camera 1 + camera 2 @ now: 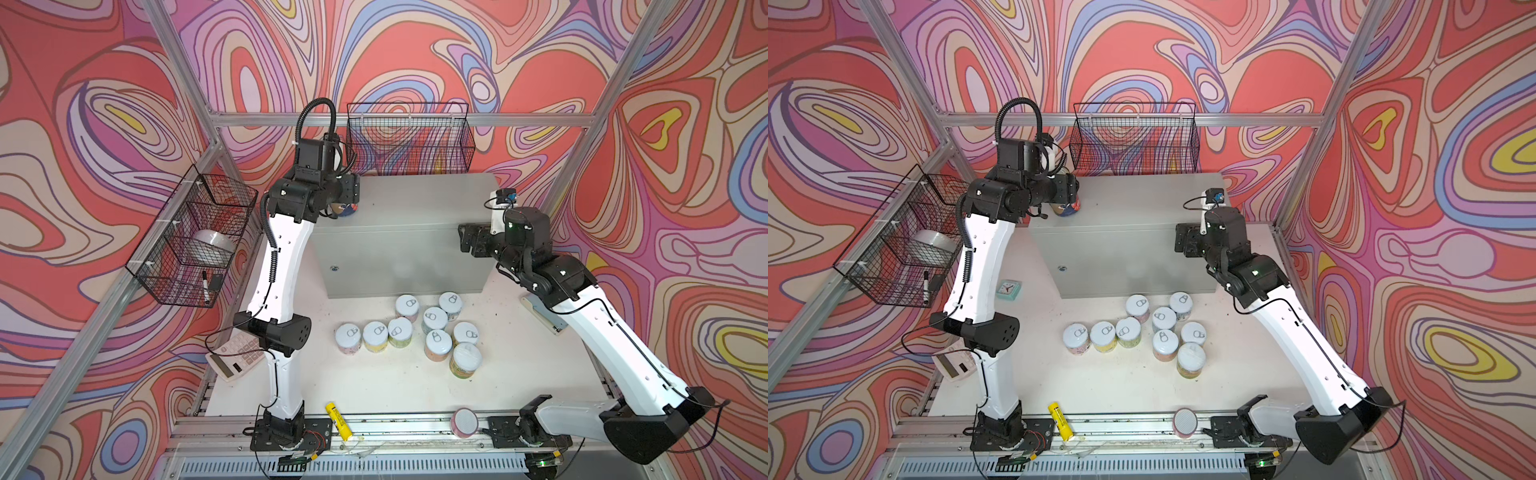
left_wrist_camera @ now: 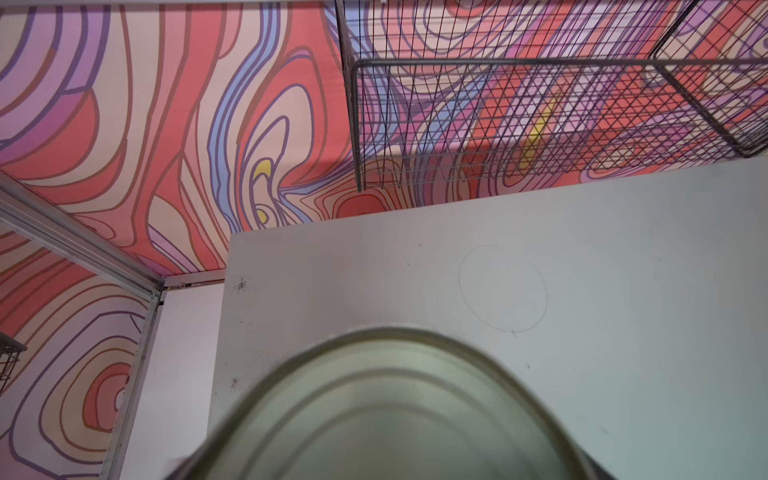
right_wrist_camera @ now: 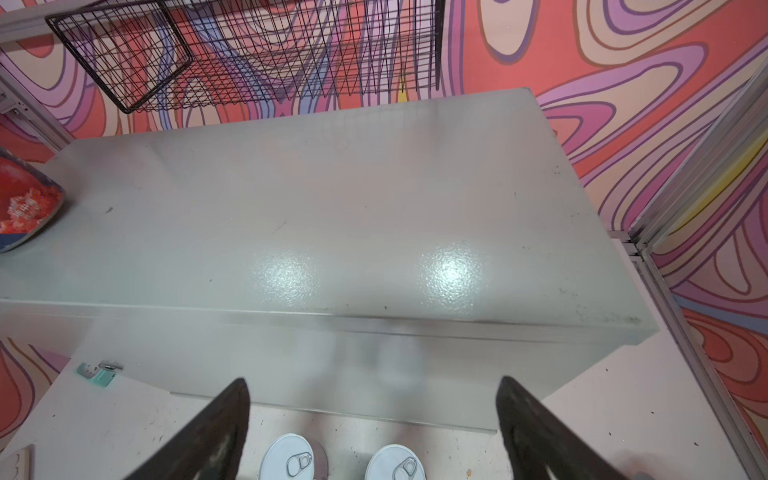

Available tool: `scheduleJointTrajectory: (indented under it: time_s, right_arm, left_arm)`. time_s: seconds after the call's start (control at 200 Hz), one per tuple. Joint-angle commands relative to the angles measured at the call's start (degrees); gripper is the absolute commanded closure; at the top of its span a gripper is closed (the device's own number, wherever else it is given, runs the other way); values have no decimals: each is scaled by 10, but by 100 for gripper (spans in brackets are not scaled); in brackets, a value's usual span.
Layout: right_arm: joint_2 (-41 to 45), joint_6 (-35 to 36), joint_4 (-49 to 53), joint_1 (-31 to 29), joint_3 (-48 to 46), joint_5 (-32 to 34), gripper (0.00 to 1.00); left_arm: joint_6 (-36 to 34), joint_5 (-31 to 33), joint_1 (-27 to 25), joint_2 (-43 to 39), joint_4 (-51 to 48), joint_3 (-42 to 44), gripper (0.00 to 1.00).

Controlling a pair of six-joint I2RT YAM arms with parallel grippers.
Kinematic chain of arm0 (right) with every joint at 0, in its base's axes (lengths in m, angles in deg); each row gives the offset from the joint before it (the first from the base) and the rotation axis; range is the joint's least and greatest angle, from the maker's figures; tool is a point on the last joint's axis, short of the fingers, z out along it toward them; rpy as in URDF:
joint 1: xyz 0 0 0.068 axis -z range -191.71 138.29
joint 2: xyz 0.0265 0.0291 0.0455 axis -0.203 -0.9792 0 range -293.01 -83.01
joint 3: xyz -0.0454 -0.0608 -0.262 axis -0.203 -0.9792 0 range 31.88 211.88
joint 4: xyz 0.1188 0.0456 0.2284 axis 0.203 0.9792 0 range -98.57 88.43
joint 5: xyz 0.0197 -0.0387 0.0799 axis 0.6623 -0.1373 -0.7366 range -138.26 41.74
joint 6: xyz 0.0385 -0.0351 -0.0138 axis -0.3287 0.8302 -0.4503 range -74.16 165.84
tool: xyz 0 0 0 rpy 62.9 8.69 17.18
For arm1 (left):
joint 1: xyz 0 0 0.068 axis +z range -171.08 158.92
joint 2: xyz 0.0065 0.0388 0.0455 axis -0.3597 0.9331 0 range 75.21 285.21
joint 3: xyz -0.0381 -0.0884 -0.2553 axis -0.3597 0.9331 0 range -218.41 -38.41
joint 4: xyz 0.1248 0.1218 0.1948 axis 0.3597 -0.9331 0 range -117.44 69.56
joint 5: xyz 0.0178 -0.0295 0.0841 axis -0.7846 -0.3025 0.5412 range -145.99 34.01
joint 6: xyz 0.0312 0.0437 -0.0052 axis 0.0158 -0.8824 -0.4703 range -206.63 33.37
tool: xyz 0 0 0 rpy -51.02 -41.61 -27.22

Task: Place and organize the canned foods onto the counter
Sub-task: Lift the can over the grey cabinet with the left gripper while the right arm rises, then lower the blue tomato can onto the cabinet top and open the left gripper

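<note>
A black wire basket (image 1: pixel 195 232) hangs on the left wall; a calculator (image 1: pixel 232 359) lies below it at the table's edge. The left gripper (image 1: pixel 348 201) reaches in at a slant at a blue-labelled can (image 1: pixel 345 211) that stands at the left end of the counter (image 1: pixel 407 216), nearer the front edge. The left wrist view has the can's bare-metal top in its lower middle and shows no finger, so I cannot tell whether the jaws press on the can or stand clear of it. Nine cans (image 1: pixel 435 318) stand upright in a loose cluster on the white table, just in front of the counter's front face. A yellow tube (image 1: pixel 338 419) and a pink cylinder (image 1: pixel 464 422) lie at the front rail. The right gripper (image 3: pixel 372 381) hovers near the counter's right front edge; its fingers (image 3: pixel 224 415) are spread wide with nothing between them.
</note>
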Motion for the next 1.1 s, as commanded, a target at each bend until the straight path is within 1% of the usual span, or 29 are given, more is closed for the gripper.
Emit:
scheduleJointTrajectory:
  time_s: [0.0,0.04,0.06,0.24,0.345,0.471,0.581,0.696,0.766,0.821,0.896,0.971,1.097]
  right_arm:
    - [10,-7,-11,-4,-4,-4,2]
    - [9,-8,-11,-3,-4,-5,2]
    - [9,-7,-11,-3,-4,-6,2]
    - [5,-13,-14,-4,-8,-5,2]
    - [4,-6,-15,-3,-3,-19,2]
    - [-4,7,-9,-4,10,-47,2]
    - [-7,7,-11,-3,10,-47,2]
    - [-13,11,-13,-4,15,-55,2]
    - [-23,11,-3,-3,28,-61,2]
    - [-27,10,-2,-4,32,-66,2]
    - [-29,8,-3,-4,36,-75,2]
    - [-35,11,5,-4,48,-94,2]
    - [-41,10,9,-7,59,-113,4]
  left_arm:
    - [-18,-3,3,-7,44,-11,8]
    - [-23,-3,3,-7,45,-11,1]
    - [-26,-3,2,-6,45,-11,0]
    - [-36,-4,3,-14,52,-10,0]
    - [-45,-4,3,-28,73,-7,0]
    - [-59,-21,3,-57,113,9,0]
    - [-66,-35,3,-90,145,34,0]
    - [-63,-42,1,-127,148,57,0]
    - [-58,-33,-6,-163,154,102,1]
    - [-55,-14,-13,-198,160,151,2]
    - [-48,17,-23,-255,178,243,4]
    - [-40,34,-33,-310,197,336,5]
    - [-24,53,-52,-375,204,441,7]
